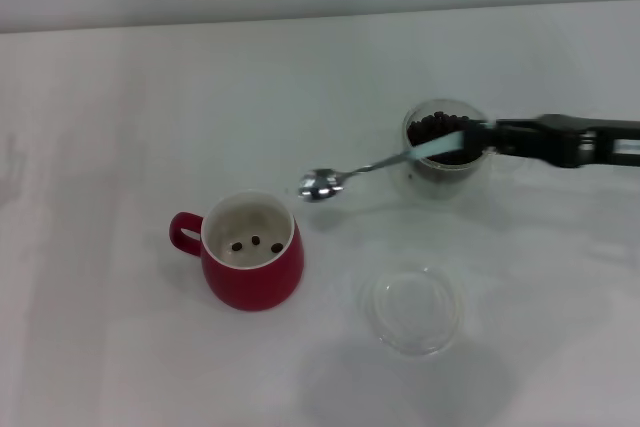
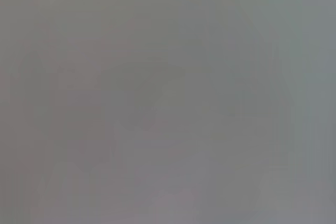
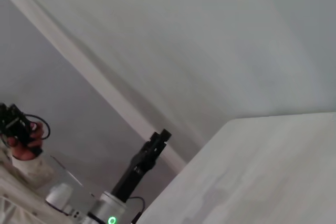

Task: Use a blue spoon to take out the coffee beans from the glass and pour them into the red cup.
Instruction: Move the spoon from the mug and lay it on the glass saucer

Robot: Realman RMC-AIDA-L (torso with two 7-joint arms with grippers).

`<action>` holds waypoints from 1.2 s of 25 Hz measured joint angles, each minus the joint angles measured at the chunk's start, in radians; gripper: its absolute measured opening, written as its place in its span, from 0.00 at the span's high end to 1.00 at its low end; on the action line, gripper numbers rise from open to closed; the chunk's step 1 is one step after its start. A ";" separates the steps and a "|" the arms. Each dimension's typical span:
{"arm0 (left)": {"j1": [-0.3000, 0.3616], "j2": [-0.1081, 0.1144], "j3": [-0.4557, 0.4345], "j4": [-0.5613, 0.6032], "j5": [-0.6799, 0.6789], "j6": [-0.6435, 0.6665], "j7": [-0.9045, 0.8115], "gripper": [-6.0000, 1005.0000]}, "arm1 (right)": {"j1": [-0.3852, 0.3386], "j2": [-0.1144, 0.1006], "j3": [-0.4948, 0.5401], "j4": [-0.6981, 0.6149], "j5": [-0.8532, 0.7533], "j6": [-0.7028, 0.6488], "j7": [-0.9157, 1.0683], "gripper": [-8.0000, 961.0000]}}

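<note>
In the head view my right gripper [image 1: 480, 139] comes in from the right and is shut on the pale blue handle of the blue spoon [image 1: 375, 167]. The spoon's metal bowl [image 1: 319, 186] hangs in the air between the glass and the red cup and looks empty. The glass [image 1: 444, 147] stands on the table behind the gripper, with a heap of coffee beans [image 1: 435, 131] inside. The red cup [image 1: 251, 250] stands to the left, handle pointing left, with three beans [image 1: 256, 243] on its white bottom. The left gripper is out of view.
A shallow clear glass dish [image 1: 412, 309] lies on the white table [image 1: 120, 127] in front of the glass. The left wrist view shows only a grey blur. The right wrist view shows the table's edge and a robot arm with a black gripper [image 3: 137, 171] beyond it.
</note>
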 joint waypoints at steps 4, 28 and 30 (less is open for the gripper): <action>0.001 0.000 0.000 0.000 -0.001 0.000 0.000 0.26 | -0.046 -0.026 -0.001 0.077 -0.013 -0.062 0.043 0.79; -0.006 0.000 -0.002 0.001 -0.002 -0.003 0.000 0.26 | -0.079 0.029 -0.001 0.125 -0.233 0.077 0.053 0.78; -0.006 0.000 0.000 0.001 -0.001 -0.003 0.000 0.26 | -0.080 0.033 -0.001 0.125 -0.234 0.088 0.055 0.78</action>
